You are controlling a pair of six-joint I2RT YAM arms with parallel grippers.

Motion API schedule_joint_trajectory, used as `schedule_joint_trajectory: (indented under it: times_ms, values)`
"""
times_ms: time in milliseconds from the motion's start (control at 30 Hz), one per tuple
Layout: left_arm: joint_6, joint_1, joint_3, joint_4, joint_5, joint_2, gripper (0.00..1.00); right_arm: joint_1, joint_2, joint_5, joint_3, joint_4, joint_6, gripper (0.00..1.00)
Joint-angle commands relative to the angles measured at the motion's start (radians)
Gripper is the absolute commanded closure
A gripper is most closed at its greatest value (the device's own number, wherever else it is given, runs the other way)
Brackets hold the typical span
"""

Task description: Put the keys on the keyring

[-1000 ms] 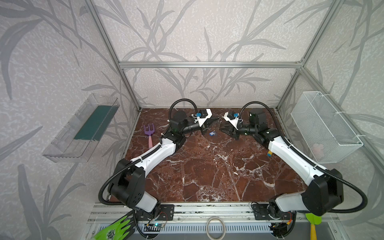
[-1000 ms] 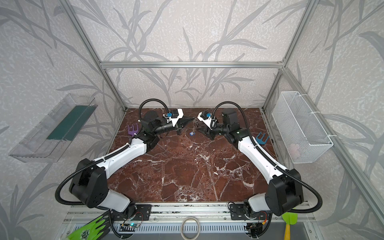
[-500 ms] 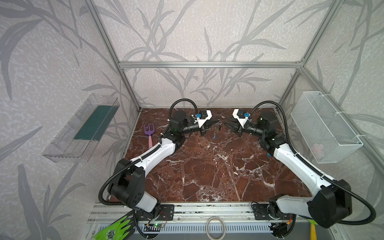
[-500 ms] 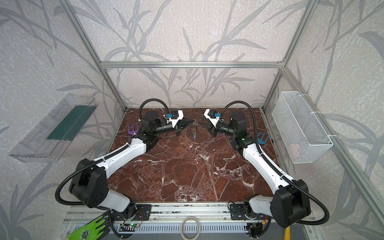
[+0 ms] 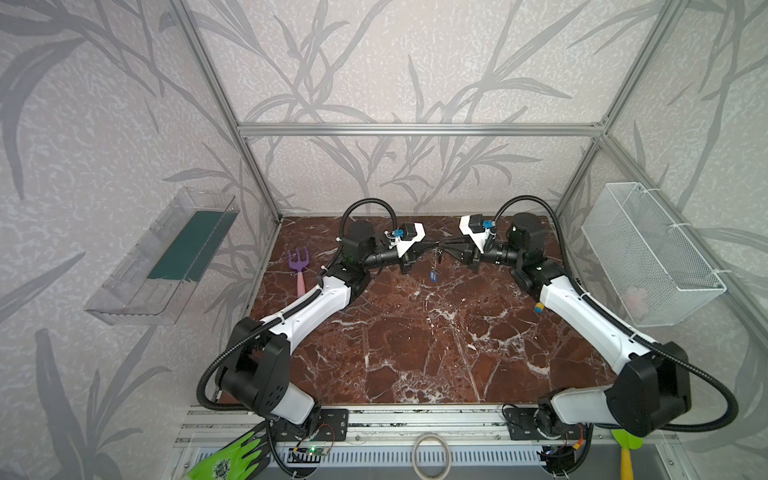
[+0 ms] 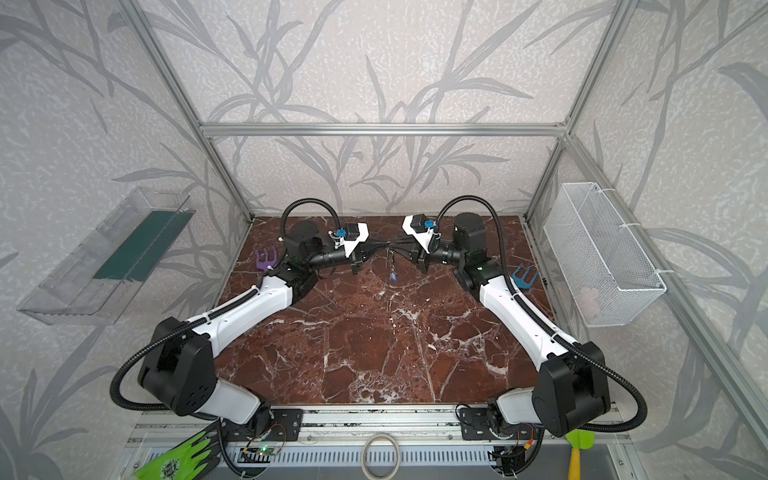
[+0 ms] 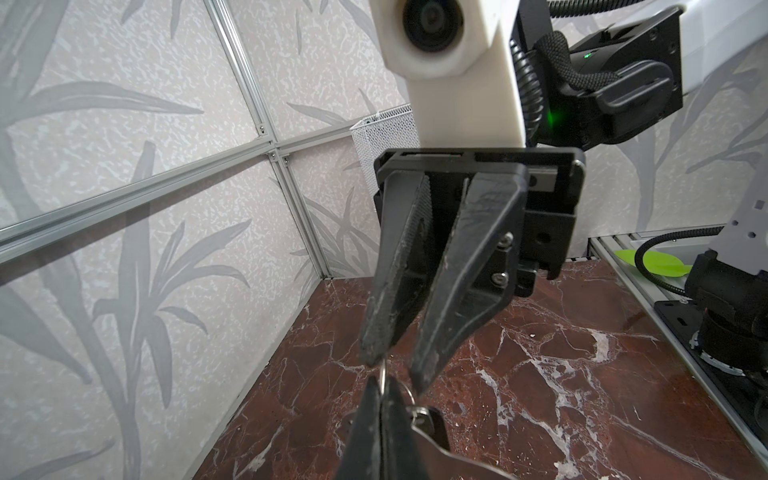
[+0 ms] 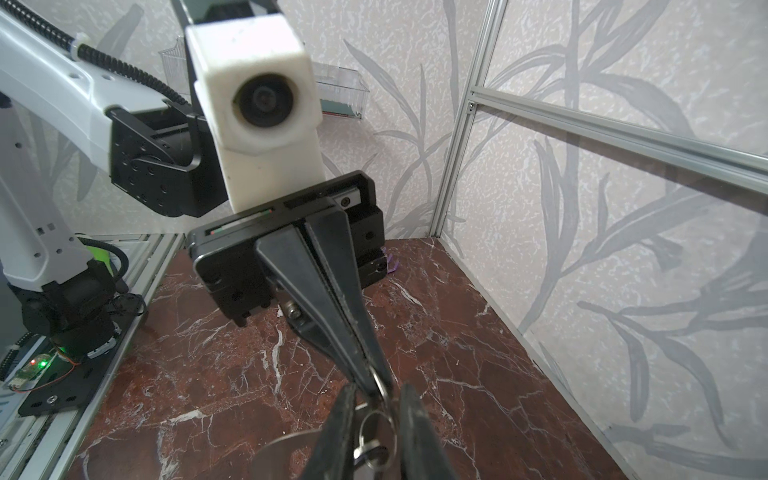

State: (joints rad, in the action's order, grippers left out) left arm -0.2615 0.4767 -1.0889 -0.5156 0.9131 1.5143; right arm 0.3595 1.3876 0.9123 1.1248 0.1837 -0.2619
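Observation:
My left gripper [image 7: 380, 388] is shut on a thin wire loop [image 7: 381, 374] of the keyring, held above the table's far middle. The keyring [image 7: 453, 461], a flat grey plate, hangs just under the tips and also shows in the right wrist view [image 8: 286, 453]. My right gripper [image 8: 377, 395] faces the left one tip to tip. Its jaws stand a little apart on either side of a small ring [image 8: 376, 419] carrying a dark-headed key [image 8: 372, 455]. In both top views the blue-tagged key [image 5: 433, 275] dangles below the meeting tips [image 6: 392, 276].
A purple toy fork [image 5: 298, 266] lies at the far left of the marble table [image 5: 415, 340], and a blue toy rake [image 6: 524, 276] at the far right. A wire basket [image 5: 648, 249] hangs on the right wall and a clear tray [image 5: 166, 266] on the left wall. A pale ring [image 5: 431, 455] sits on the front rail.
My right gripper has moved left to meet the left gripper's tips, and its jaws have narrowed round the small ring. The left arm has held its place, still shut.

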Motion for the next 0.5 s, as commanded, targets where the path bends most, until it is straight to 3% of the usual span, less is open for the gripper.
schedule_joint_trajectory:
  times_ms: [0, 167, 300, 467]
  values:
    - [-0.012, 0.003, -0.028, -0.014, 0.012, -0.034, 1.00, 0.004, 0.011, 0.045, 0.029, -0.048, -0.008, 0.85]
    - [-0.013, 0.004, -0.022, -0.019, 0.013, -0.039, 1.00, 0.004, 0.025, 0.058, 0.036, -0.079, -0.020, 0.92]
    - [-0.014, 0.003, -0.023, -0.014, 0.022, -0.043, 1.00, 0.004, 0.030, 0.048, 0.036, -0.099, -0.030, 0.77]
    - [-0.018, 0.005, -0.020, -0.014, 0.029, -0.048, 1.00, 0.004, 0.030, 0.061, 0.036, -0.096, -0.032, 0.78]
